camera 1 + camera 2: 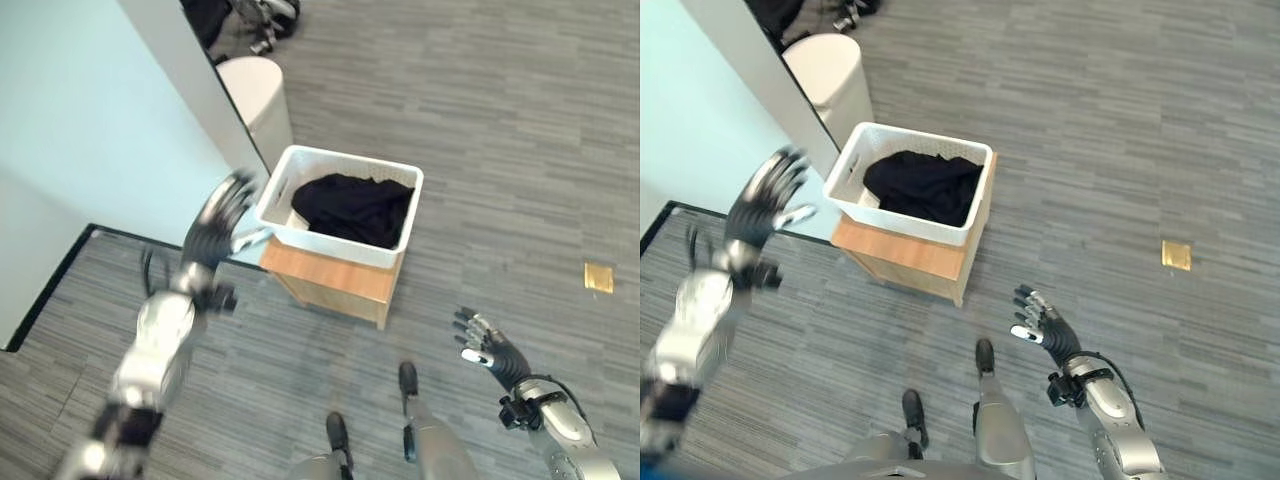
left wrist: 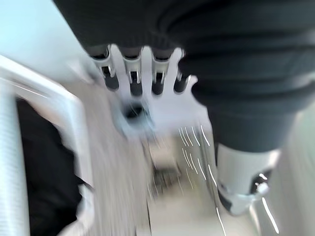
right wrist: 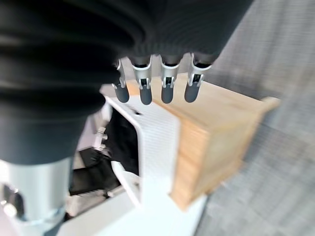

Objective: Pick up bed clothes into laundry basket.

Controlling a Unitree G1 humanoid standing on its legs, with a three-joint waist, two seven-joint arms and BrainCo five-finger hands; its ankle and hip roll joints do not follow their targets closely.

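Clothes [image 1: 352,208] lay heaped inside the white basket [image 1: 335,245], a dark, soft bundle that filled most of it, and the basket sat on a low wooden stand [image 1: 335,283] beside the pale wall. From where I stood the cloth looked light and limp, the sort that sags and trails if pinched at one corner; I judged it would handle best gathered in a bunch at the middle, with fingers closing around a thick fold, not an edge. Nothing about it seemed fragile or slippery. The left hand [image 1: 222,212] was raised just beside the basket's near corner, fingers spread and straight, holding nothing, the forearm angled up from the lower left. The right hand [image 1: 1043,327] hung well apart from the basket, low over the grey floor [image 1: 500,120], palm turned inward, fingers loosely extended and empty. A round cream bin [image 1: 258,95] stood farther back along the wall's edge. With the dark bundle already in the basket, I guessed little remained to do.
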